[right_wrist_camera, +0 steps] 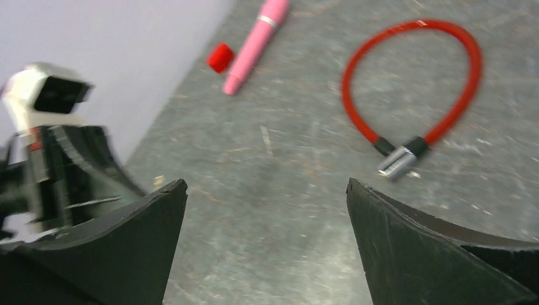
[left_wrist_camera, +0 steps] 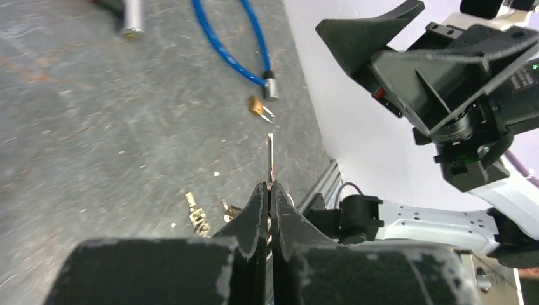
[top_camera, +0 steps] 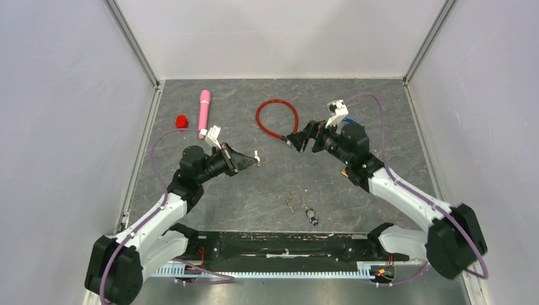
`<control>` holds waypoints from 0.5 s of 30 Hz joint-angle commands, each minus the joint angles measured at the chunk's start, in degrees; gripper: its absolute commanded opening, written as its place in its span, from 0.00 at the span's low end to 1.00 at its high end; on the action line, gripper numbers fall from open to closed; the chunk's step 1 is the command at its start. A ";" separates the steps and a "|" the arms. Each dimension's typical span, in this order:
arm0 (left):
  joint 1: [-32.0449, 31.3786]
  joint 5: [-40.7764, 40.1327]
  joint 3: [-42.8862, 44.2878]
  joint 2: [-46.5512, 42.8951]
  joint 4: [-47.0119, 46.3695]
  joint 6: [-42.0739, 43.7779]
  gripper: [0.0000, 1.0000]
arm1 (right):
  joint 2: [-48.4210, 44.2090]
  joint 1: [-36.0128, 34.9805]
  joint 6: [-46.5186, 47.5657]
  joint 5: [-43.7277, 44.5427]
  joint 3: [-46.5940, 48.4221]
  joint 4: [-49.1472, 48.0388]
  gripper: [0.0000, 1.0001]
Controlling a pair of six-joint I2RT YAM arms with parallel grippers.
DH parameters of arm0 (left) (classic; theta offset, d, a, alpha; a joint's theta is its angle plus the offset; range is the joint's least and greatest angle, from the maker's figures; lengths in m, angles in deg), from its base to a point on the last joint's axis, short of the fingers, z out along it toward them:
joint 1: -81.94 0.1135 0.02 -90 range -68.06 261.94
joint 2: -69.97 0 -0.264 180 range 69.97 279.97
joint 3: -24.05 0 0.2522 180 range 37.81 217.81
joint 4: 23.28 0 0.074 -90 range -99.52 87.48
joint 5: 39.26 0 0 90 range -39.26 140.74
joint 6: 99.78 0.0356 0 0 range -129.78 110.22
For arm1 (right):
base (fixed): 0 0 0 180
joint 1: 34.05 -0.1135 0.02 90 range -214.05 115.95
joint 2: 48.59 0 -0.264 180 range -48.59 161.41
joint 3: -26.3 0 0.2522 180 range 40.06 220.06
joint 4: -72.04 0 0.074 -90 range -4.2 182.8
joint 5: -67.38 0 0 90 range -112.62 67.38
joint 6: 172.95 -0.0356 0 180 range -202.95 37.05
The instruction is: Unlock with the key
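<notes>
Left claw (left_wrist_camera: 270,190) is pinching the key (left_wrist_camera: 270,155) between closed fingers, with the thin metal blade sticking straight out past the tips and hanging raised off the table (left_wrist_camera: 95,127). In the top view the left claw (top_camera: 246,160) is pointing right, toward the middle of the table, and the key (top_camera: 256,154) is showing as a small pale sliver at its tip.

Facing it from the other side, the right claw (top_camera: 296,141) is spreading its fingers (right_wrist_camera: 413,248) wide and gripping nothing. The two claws are sitting near each other but apart.

The cable lock (top_camera: 277,117), a red loop, is lying flat on the table just beyond the right claw. Its metal barrel (right_wrist_camera: 397,162) is resting at the near end of the loop, where the two black-sleeved cable ends are meeting. In the right wrist view the barrel is lying ahead of the open fingers, nearer the right-hand one, and nothing is touching it.

The left wrist view is showing a blue cable (left_wrist_camera: 222,47) with a metal end beyond the key's tip. This is not the same lock.

Farther left, a pink pen (top_camera: 204,113) is lying lengthwise near the left wall (top_camera: 63,127), with a red cap (top_camera: 182,121) just beside it and not touching. Toward the arm bases, loose keys (top_camera: 290,203) and a key ring (top_camera: 311,216) are lying on the table, well apart from both claws.
</notes>
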 commanded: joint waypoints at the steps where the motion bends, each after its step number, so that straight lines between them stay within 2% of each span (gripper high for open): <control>1: 7.43 12.12 2.41 0.81 10.42 5.19 0.02 | 9.80 3.38 5.03 1.89 10.45 14.25 0.98; 4: 11.81 16.47 5.24 3.65 17.67 9.43 0.02 | 17.35 3.60 6.14 7.17 18.37 21.80 0.93; 10: 14.46 18.53 13.44 10.40 34.67 22.05 0.02 | 34.54 3.60 3.13 19.93 35.12 37.71 0.84; 15: 14.73 17.55 20.07 13.54 44.67 31.16 0.02 | 44.99 3.42 -1.05 23.51 44.86 42.44 0.77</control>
